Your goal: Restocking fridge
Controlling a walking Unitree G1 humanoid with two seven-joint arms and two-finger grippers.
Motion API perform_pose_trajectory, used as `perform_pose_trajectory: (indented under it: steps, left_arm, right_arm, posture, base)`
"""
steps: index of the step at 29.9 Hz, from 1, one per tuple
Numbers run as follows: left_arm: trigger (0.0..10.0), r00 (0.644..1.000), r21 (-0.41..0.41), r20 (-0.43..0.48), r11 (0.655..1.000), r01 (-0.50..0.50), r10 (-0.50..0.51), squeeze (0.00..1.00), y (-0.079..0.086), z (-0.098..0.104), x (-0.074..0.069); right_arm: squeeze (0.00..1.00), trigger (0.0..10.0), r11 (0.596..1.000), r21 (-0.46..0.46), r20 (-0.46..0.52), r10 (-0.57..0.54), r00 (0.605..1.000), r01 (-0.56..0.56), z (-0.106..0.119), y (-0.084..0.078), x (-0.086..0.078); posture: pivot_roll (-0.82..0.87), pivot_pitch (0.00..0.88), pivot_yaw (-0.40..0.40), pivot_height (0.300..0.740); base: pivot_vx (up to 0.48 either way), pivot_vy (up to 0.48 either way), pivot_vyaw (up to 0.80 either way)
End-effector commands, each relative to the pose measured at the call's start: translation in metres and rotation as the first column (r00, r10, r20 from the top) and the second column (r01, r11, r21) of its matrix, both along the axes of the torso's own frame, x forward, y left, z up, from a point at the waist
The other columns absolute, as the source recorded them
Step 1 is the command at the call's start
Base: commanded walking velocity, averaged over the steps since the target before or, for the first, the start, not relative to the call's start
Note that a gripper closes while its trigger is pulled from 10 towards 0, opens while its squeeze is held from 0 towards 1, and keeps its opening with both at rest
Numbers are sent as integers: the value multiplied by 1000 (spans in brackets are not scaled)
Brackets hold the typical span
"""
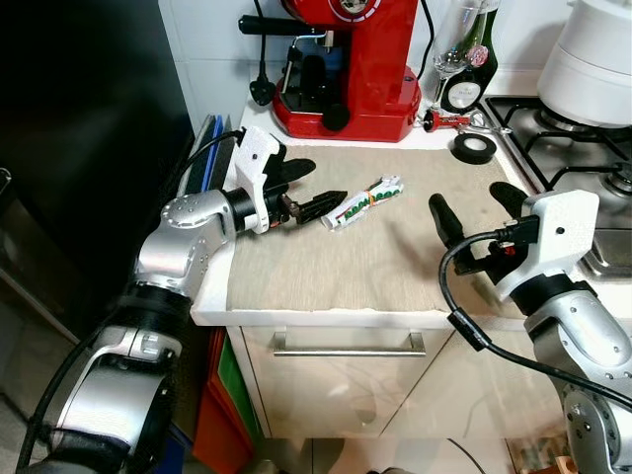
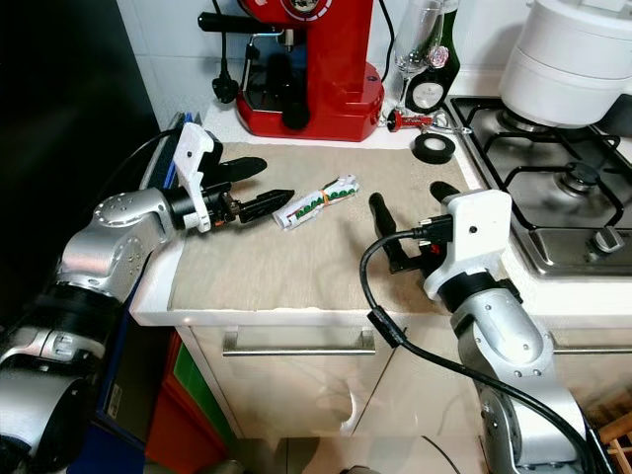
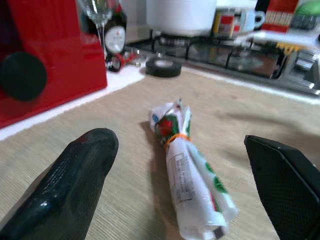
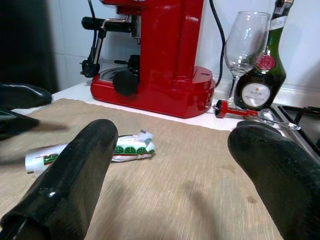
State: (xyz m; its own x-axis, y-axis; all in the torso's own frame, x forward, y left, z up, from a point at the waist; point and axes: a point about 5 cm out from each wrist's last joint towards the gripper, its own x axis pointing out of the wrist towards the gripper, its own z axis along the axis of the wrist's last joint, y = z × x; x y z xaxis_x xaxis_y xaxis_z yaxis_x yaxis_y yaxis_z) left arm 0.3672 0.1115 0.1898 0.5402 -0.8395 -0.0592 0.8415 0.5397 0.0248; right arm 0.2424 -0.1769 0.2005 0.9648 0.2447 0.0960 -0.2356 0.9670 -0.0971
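Head cam: white packet w/ green print (image 1: pixel 363 201) lies flat on the beige mat (image 1: pixel 375 267) on the countertop, mid-mat toward the back, tilted diagonally. Left gripper (image 1: pixel 306 188) hovers low at the packet's near-left end, fingers spread, lower tip just beside the packet, not touching as far as can be seen. Right gripper (image 1: pixel 472 207) sits over the mat's right side, fingers spread wide, well apart from the packet. Behind the mat: red espresso machine (image 1: pixel 351 64), wine glass (image 1: pixel 452 39), dark bottle (image 1: pixel 472 59), roll of black tape (image 1: pixel 475 148). Gas hob (image 1: pixel 583 148) to the right w/ a white pot (image 1: pixel 597 59) on it. Drawer w/ a metal handle (image 1: pixel 346 344) below the counter. Left wrist cam: packet (image 3: pixel 187 170) lies betw. the two black fingers (image 3: pixel 70 185), gap on both sides, an orange band round its neck; tape roll (image 3: pixel 163 66) and hob beyond. Right wrist cam: both fingers (image 4: pixel 70 185) parted, nothing betw. them; packet (image 4: pixel 100 152) farther off on the mat, espresso machine (image 4: pixel 160 55), glass (image 4: pixel 245 45) and bottle (image 4: pixel 267 65) behind.
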Motion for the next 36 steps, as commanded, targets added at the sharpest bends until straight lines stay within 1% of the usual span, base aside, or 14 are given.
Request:
perform_pose_trajectory:
  steps: [1,10,15,16,18,21,24,28,29,30,31,32,33,36]
  left_arm:
    - [10000,1000,32,13,999,11,-12,0,-4,1,3]
    - [10000,999,81,-4,996,43,-43,0,-19,-5,11]
    - [10000,997,96,-12,993,73,-72,0,-26,-8,12]
    - [10000,997,96,-12,993,73,-72,0,-26,-8,12]
    - [10000,997,129,-6,988,83,-83,0,-27,-10,12]
    - [10000,996,142,-7,986,88,-88,0,-27,-12,12]
    - [10000,997,168,-6,983,74,-74,0,-23,-14,13]
    - [10000,998,207,0,976,62,-63,0,-19,-15,14]
    - [8941,998,226,3,972,57,-59,0,-16,-16,15]
    - [5333,998,235,4,971,53,-55,0,-14,-16,15]
    - [5333,998,235,4,971,53,-55,0,-14,-16,15]
    - [2196,998,245,7,968,53,-56,0,-13,-15,15]
    - [0,998,253,6,966,53,-57,0,-12,-15,15]
    - [0,998,264,4,963,61,-64,0,-10,-15,16]
  right_arm:
    - [0,10000,1000,-4,15,4,1000,-4,6,-1,-3]
    - [0,10000,1000,-17,11,25,1000,-25,9,1,-8]
    - [0,10000,988,-37,-45,149,988,-150,6,7,-16]
    - [0,10000,988,-37,-45,149,988,-150,6,7,-16]
    - [0,10000,968,-55,-80,241,967,-246,5,10,-23]
    - [0,10000,957,-53,-95,281,955,-286,6,10,-25]
    - [0,10000,923,-59,-149,370,917,-382,5,11,-31]
    - [0,10000,906,-64,-176,403,898,-419,4,11,-34]
    - [0,10000,900,-67,-185,413,892,-430,4,11,-35]
    - [0,10000,899,-67,-187,414,891,-432,4,11,-34]
    - [0,10000,899,-67,-187,414,891,-432,4,11,-34]
    - [0,10000,898,-66,-188,416,890,-434,3,11,-34]
    - [0,10000,898,-65,-189,416,889,-435,3,11,-34]
    - [0,10000,896,-63,-193,421,886,-439,3,11,-34]
  posture:
    - [-31,40,21,740]
    - [-54,47,34,740]
    - [-60,47,43,740]
    - [-60,47,43,740]
    - [-59,47,44,740]
    - [-58,46,42,740]
    - [-53,45,39,740]
    - [-44,42,34,740]
    - [-41,40,33,740]
    - [-38,38,33,740]
    - [-38,38,33,740]
    - [-38,37,33,740]
    - [-35,35,34,740]
    - [-31,30,34,740]
  base:
    - [0,0,0]
    - [0,0,0]
    - [0,0,0]
    - [0,0,0]
    - [0,0,0]
    - [0,0,0]
    - [0,0,0]
    - [0,0,0]
    - [0,0,0]
    - [0,0,0]
    - [0,0,0]
    - [0,0,0]
    - [0,0,0]
    - [0,0,0]
